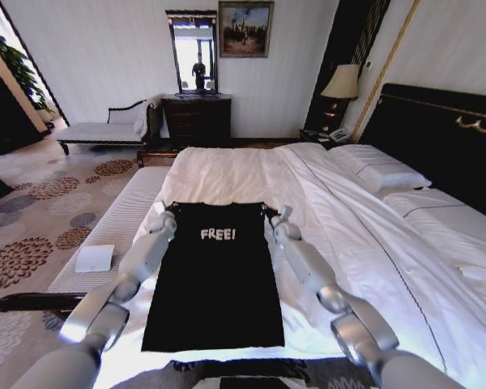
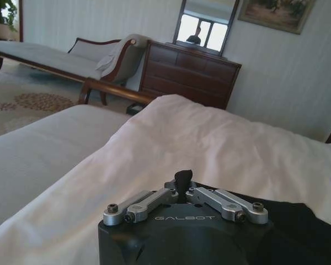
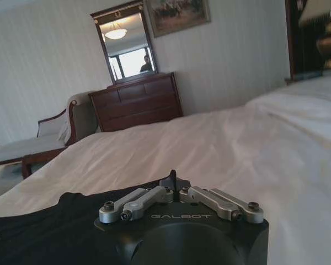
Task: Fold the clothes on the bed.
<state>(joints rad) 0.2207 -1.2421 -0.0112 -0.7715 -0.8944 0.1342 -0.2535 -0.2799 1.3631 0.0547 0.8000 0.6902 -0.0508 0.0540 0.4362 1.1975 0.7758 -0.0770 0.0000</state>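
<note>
The head camera looks down from high over the bed [image 1: 251, 174]. Each wrist camera sits low behind its gripper, close over the sheets, facing the far wall; all share the dresser [image 1: 196, 118] and mirror [image 1: 193, 50].

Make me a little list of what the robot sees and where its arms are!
shirt: black T-shirt, sleeves folded in, held by its top corners, "FREE!" facing up
bed: white bed, shirt is near its foot edge
left tool: shut, at the shirt's top left corner
right tool: shut, at the shirt's top right corner
pillows: white pillows by the headboard
bench: striped bench left of the bed, white card on it
</note>
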